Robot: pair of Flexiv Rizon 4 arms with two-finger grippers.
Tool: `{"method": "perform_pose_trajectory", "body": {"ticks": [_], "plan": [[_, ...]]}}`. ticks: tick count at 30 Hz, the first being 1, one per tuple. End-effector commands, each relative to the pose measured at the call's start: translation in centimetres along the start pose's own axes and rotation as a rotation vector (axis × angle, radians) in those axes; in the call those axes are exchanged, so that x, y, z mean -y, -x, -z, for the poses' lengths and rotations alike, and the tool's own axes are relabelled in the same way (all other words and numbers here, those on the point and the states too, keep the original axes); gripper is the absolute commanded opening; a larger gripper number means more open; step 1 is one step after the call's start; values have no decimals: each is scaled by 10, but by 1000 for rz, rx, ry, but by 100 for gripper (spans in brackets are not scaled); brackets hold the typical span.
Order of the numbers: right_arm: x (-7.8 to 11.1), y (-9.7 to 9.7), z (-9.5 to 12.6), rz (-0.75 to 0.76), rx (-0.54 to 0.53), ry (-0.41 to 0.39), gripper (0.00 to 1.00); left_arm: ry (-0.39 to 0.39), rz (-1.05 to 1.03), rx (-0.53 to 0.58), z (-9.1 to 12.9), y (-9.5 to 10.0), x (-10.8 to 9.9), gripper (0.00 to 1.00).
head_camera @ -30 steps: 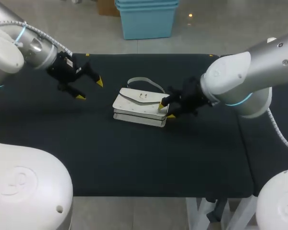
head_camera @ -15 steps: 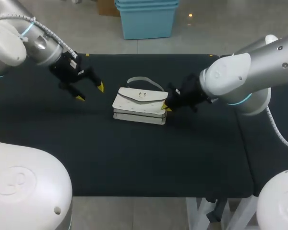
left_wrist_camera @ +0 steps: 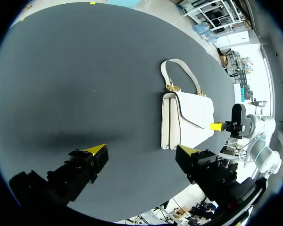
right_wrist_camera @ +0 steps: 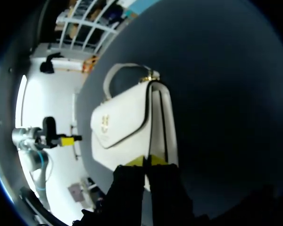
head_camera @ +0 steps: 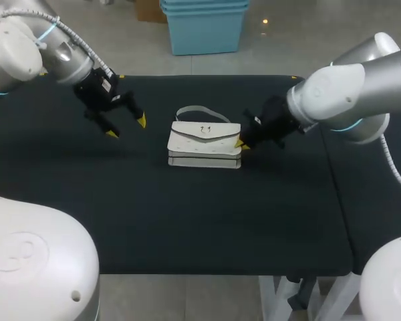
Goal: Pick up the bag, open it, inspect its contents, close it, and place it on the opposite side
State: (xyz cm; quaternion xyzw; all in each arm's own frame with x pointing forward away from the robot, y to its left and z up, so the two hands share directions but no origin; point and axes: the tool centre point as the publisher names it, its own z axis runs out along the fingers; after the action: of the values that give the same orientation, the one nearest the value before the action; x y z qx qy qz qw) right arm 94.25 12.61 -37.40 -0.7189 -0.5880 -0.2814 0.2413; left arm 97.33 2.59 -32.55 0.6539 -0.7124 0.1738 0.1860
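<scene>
**Bag lies closed, right gripper at its end**

The white bag lies flat near the middle of the black tabletop, flap face up, with its handle resting on the far side. The flap is down over the front and the metal clasp sits at its point, so nothing inside shows. I judge that inspection of the contents is already over.

The right gripper is low at the bag's right end. Its 2 yellow tips are pressed together and touch that end where the flap meets the body. It seems to hold the bag by a thin edge pinched between the tips. That placement suits moving the bag to the right.

The left gripper hangs above the tabletop, apart from the bag's left end. Its 2 fingers are spread wide, empty and pointed toward the bag, but staying clear of it.
</scene>
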Motion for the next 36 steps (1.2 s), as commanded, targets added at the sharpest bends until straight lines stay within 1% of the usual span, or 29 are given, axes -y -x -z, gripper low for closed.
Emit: {"method": "perform_pose_trajectory", "body": {"ticks": [1, 6, 7, 8, 10, 11, 12, 13, 14, 15, 16, 17, 18, 19, 21, 23, 24, 25, 26, 27, 29, 30, 33, 36], "plan": [[-2, 0, 0, -1, 2, -5, 0, 2, 0, 0, -1, 0, 1, 100], [-2, 0, 0, -1, 2, -5, 0, 2, 0, 0, -1, 0, 1, 100], [-2, 0, 0, -1, 2, -5, 0, -6, -6, 21, 4, 2, 4, 100], [-8, 6, 3, -3, 5, -4, 0, -13, -12, 46, 8, 3, 5, 100], [-22, 19, 15, -7, 62, 41, 0, 5, -46, 57, 18, 7, 9, 100], [-31, 27, 22, -10, 68, 46, 0, -5, -44, 88, 23, 11, 10, 100], [-39, 35, 28, -13, 108, 76, 0, -5, -64, 113, 27, 13, 12, 100], [-47, 43, 34, -18, 142, 100, 0, 9, -76, 112, 31, 16, 13, 100], [-56, 51, 40, -28, 135, 103, 0, 5, -74, 127, 36, 19, 16, 100], [-63, 58, 47, -15, 168, 113, 0, 15, -101, 152, 39, 21, 17, 100], [-72, 66, 52, -18, 213, 130, 0, 35, -118, 141, 42, 24, 18, 100], [-79, 74, 59, -28, 207, 133, 0, 39, -121, 149, 45, 26, 19, 100], [-85, 80, 65, -16, 238, 141, 0, 52, -137, 179, 46, 28, 21, 100], [-91, 86, 70, -17, 266, 147, 0, 60, -144, 173, 48, 31, 23, 100], [-102, 97, 82, -4, 281, 154, 0, 90, -172, 167, 51, 36, 27, 100], [-112, 108, 93, 16, 309, 150, 0, 98, -173, 181, 53, 41, 31, 100], [-116, 113, 99, 26, 305, 156, 0, 113, -191, 183, 53, 42, 32, 100], [-121, 118, 105, 28, 328, 159, 0, 110, -184, 184, 54, 44, 33, 100], [-125, 122, 110, 48, 336, 149, 0, 124, -202, 192, 55, 45, 35, 100], [-129, 126, 116, 52, 326, 146, 0, 134, -218, 187, 56, 46, 35, 100], [-137, 135, 125, 59, 378, 142, 0, 144, -217, 207, 58, 49, 38, 100], [-141, 139, 130, 59, 373, 144, 0, 145, -222, 203, 59, 50, 39, 100], [-153, 149, 145, 61, 409, 152, 0, 151, -222, 217, 61, 55, 42, 100], [-164, 156, 157, 70, 487, 167, 0, 157, -226, 236, 62, 58, 43, 100]]}}
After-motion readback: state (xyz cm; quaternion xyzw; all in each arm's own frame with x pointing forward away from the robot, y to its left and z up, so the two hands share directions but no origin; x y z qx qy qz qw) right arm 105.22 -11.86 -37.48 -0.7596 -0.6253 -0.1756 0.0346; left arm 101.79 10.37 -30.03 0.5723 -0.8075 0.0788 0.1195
